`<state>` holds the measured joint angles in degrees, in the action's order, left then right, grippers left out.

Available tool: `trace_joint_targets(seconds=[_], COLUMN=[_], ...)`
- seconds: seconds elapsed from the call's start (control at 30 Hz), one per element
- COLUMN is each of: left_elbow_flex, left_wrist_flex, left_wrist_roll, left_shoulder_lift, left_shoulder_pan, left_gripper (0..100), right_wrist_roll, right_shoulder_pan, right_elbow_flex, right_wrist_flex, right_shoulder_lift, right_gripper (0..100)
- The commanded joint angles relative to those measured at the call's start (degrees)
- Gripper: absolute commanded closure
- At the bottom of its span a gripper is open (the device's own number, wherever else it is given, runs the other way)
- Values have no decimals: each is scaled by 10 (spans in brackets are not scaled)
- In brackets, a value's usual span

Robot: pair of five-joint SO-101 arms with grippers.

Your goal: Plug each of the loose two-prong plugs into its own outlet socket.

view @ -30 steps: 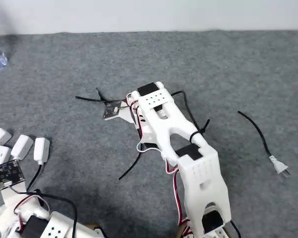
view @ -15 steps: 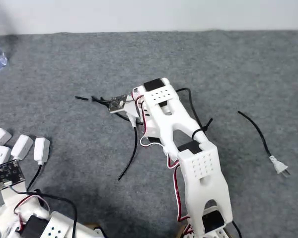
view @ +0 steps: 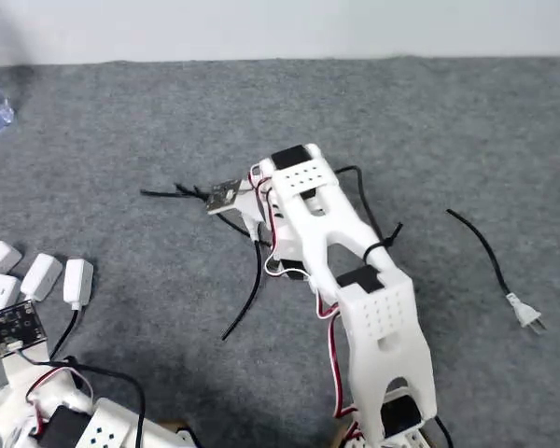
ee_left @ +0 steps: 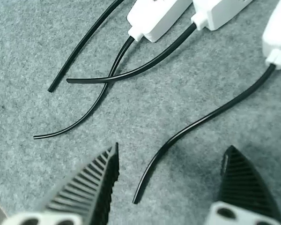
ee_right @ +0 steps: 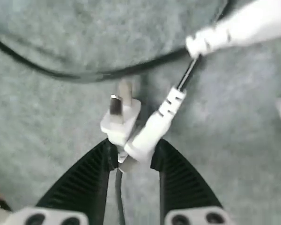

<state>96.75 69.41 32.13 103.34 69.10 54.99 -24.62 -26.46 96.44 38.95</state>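
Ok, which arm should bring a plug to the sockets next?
Right. The right fingers clamp a white two-prong plug; the left fingers hang open above the socket cords, holding nothing.

The table (view: 448,121) is covered in grey cloth, matt and fuzzy like felt, and the outlet sockets (ee_left: 154,18) on it are smooth white plastic with a faint sheen, their cords (ee_left: 192,126) sheathed in sleek black rubbery plastic. The left gripper (ee_left: 173,150) and the right gripper (ee_right: 135,150) have matt black plastic fingers with fine ribbing, and the right arm (view: 378,317) has a matt white plastic shell. The two-prong plug (ee_right: 119,124) is smooth white plastic, and its prongs (ee_right: 115,104), though blurred, look like dull grey metal.
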Motion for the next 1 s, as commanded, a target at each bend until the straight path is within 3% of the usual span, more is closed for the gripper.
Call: trace_joint_targets(seconds=[0.0, 0.4, 0.67, 0.83, 0.97], left_elbow_flex=[-3, -3, -3, -3, -3], left_wrist_flex=[4, 5, 5, 5, 5], left_wrist_roll=[7, 7, 7, 7, 7], left_shoulder_lift=[6, 6, 6, 6, 6], left_shoulder_pan=[-4, -4, -4, -4, -4], left_gripper=[672, 672, 672, 672, 672], right_wrist_roll=[4, 15, 178, 265, 275], right_shoulder_pan=[35, 251, 473, 612, 647], right_elbow_flex=[-11, 12, 86, 115, 154], right_wrist_flex=[40, 65, 58, 0, -38], right_shoulder_lift=[-95, -320, -389, -383, -364], right_gripper=[990, 991, 991, 991, 991])
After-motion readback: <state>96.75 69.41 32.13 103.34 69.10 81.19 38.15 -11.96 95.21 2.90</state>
